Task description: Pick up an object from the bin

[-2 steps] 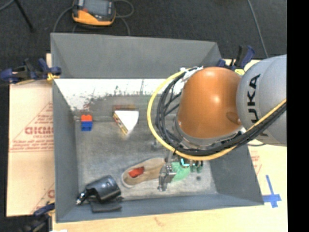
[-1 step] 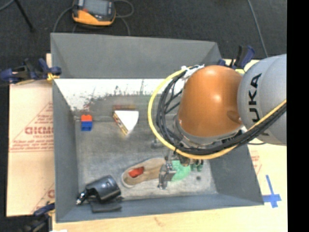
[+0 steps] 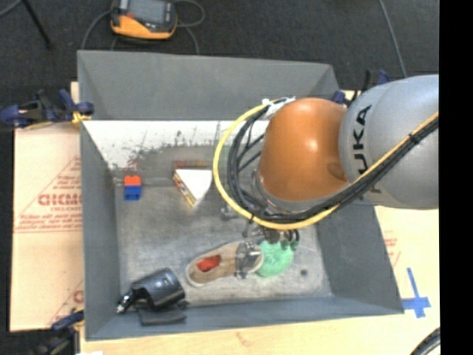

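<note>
My gripper (image 3: pixel 251 259) reaches down under the orange wrist cover near the bin's front right. Its metal fingertips sit at the right end of an oval beige dish-like thing with a red piece in it (image 3: pixel 209 266). A pale green soft thing (image 3: pixel 276 258) lies just right of the fingertips, touching or nearly touching them. I see nothing held between the fingers.
A black device with a cord (image 3: pixel 157 291) lies in the front left corner. A small blue block with an orange top (image 3: pixel 132 187) sits at the back left. A white and tan wedge (image 3: pixel 193 184) lies near the back middle. The arm covers the bin's right part.
</note>
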### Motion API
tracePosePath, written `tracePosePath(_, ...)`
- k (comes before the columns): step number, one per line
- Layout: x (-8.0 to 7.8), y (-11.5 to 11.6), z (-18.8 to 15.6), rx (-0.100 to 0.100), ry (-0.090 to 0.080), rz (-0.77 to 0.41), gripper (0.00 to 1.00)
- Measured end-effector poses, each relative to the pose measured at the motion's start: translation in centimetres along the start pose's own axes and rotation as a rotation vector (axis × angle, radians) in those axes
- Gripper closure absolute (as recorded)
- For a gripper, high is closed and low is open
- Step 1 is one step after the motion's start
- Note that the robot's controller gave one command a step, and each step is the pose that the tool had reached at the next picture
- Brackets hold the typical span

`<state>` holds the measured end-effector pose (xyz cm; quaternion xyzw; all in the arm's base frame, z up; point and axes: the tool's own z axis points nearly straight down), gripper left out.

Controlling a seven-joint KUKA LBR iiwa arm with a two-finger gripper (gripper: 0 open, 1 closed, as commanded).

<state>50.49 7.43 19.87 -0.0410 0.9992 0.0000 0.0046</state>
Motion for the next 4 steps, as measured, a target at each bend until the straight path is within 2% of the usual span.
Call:
tracePosePath(1, -1.7, -0.8, 5.6, -0.001, 0.003, -0.249, 0.00)
tracePosePath(2, -2.1, -1.9, 12.6, -0.004, 0.003, -0.317, 1.00)
tracePosePath(3, -2.1, -1.9, 12.6, -0.004, 0.003, -0.316, 1.00)
tracePosePath(4, -2.1, -0.1, -0.6, -0.003, 0.006, -0.344, 1.00)
